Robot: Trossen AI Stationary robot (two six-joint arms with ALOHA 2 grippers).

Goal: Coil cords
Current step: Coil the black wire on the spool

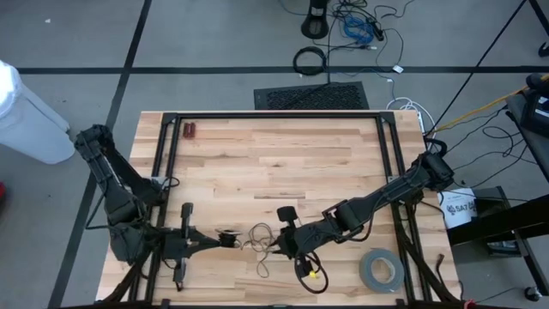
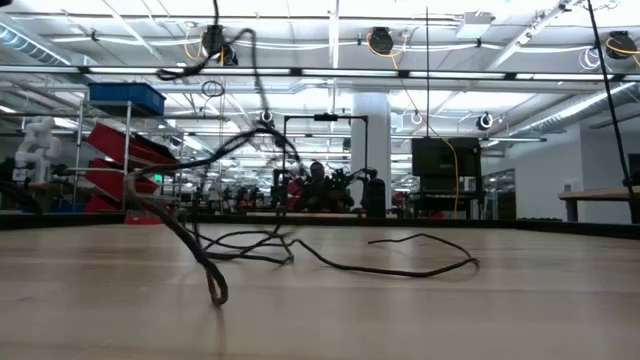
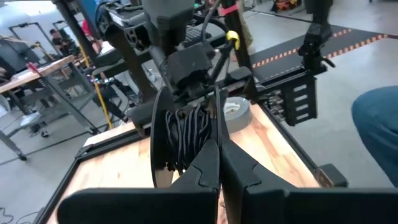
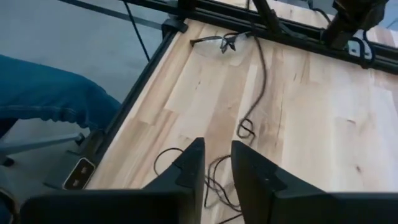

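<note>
We see the left hand (image 1: 225, 239) clamped on the cords (image 1: 257, 239); the right hand (image 4: 216, 163) stands slightly parted above loose strands on the worktop (image 1: 274, 163).

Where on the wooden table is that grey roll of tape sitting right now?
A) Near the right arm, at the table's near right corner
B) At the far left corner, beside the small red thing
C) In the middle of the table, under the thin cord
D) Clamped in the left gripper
A: in the high view the grey tape roll lies flat at the near right corner of the table, just beside the right arm and apart from the thin black cord.
</note>
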